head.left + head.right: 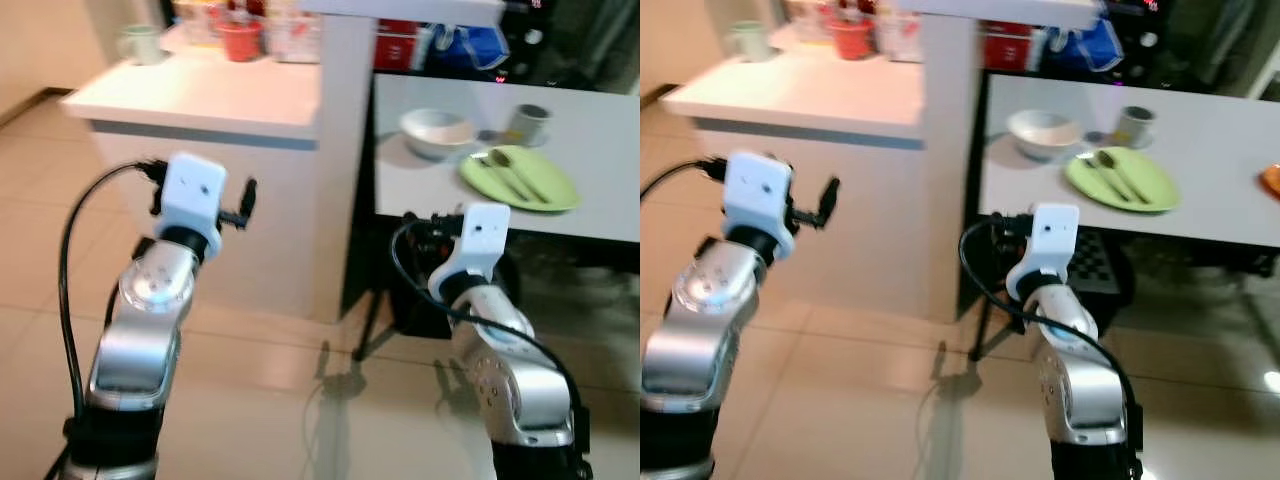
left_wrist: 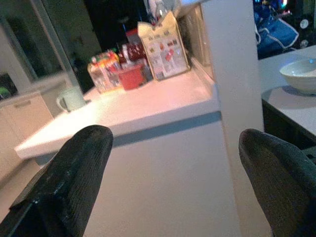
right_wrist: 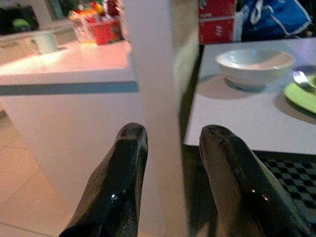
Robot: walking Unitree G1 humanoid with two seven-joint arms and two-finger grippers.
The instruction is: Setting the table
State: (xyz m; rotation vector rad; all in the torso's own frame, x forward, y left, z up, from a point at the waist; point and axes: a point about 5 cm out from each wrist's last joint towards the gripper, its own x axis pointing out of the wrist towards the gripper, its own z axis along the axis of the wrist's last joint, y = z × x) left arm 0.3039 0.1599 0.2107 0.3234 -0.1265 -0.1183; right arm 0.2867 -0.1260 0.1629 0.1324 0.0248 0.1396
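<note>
You have both arms raised ahead of the body with nothing in either — a carry-free approach posture, as I read it, since the dining table (image 1: 600, 150) is not within reach yet. Nearest to you, the left gripper (image 2: 173, 182) points at the white counter (image 1: 200, 95), fingers spread wide, empty. The right gripper (image 3: 170, 163) sits just short of the table's near edge, its fingers parted by a narrow gap, gripping nothing; it aims at the white pillar (image 1: 345, 150) standing at the table's left corner.

On the table, working outward from the near edge: the green plate (image 1: 520, 178) lies closest, with a fork (image 1: 495, 172) and a spoon (image 1: 512, 168) resting on it — likely parked there for setting out. Just beyond the plate, toward the pillar, stands the white bowl (image 1: 437, 130); beside it, farther from the pillar, the dark mug (image 1: 528, 122).

Relative to the right gripper, the plate is ahead, lower, and off to its right, well apart. The bowl is nearer its line. The counter beyond the pillar holds a red container (image 1: 240, 40) and a pale cup (image 1: 140, 42).
</note>
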